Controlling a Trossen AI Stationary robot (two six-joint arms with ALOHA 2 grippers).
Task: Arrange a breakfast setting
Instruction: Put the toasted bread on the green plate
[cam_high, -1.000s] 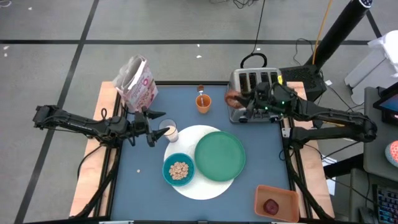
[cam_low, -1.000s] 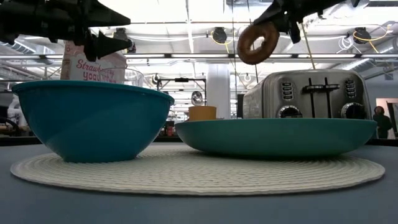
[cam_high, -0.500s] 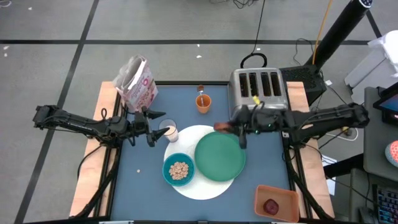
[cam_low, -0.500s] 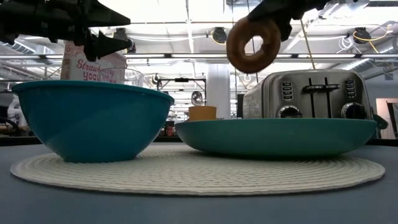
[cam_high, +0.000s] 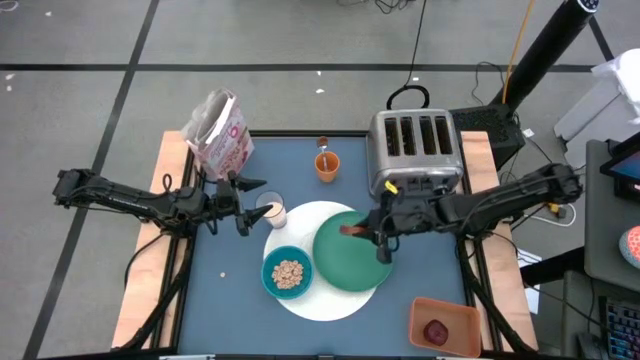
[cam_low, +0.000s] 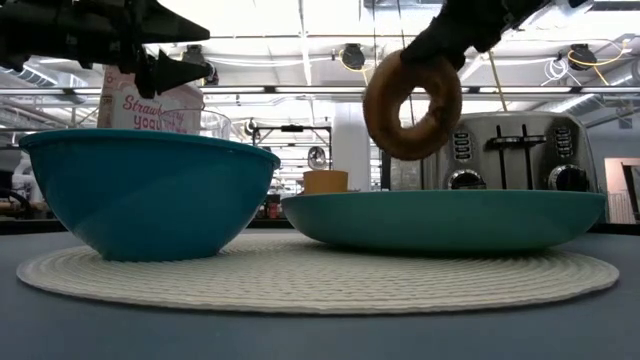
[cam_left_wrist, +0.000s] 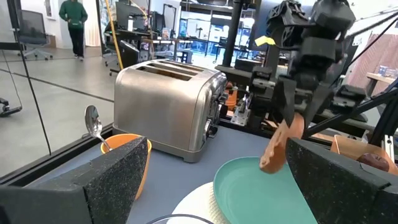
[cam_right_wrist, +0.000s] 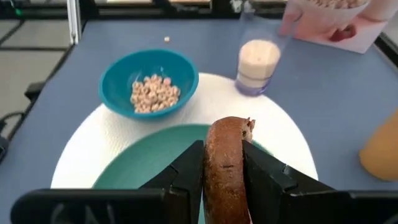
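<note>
The brown ring bread (cam_low: 412, 105) hangs above the large green plate (cam_high: 353, 251), which lies on the round white mat (cam_high: 300, 215) beside the teal bowl (cam_high: 288, 272) of cereal. My right gripper (cam_high: 362, 230) is shut on the bread over the plate's far part. My left gripper (cam_high: 255, 199) is open, its fingers held high, just left of and above the milk glass (cam_high: 271, 212). The orange cup (cam_high: 327, 165) with the silver spoon (cam_left_wrist: 93, 121) stands behind the mat. The dark-red fruit (cam_high: 437, 331) lies in the orange tray. My right gripper pinches the ring bread between its two fingers (cam_right_wrist: 186, 171), which press on its two flat faces (cam_right_wrist: 225, 165). The fingers come slanting down from the table's right side. The bread stands on edge, its hole facing sideways, lifted clear above the plate (cam_right_wrist: 143, 168).
The silver toaster (cam_high: 415, 150) stands at the far right behind the plate. A cereal bag (cam_high: 218, 135) stands at the far left corner. The orange tray (cam_high: 444, 325) lies at the near right corner. A stray cereal piece (cam_high: 222, 277) lies left of the bowl.
My right gripper has carried the ring bread from in front of the toaster toward the near edge and the left, and down, so it now hangs over the green plate. The bread stays on edge in the hold.
</note>
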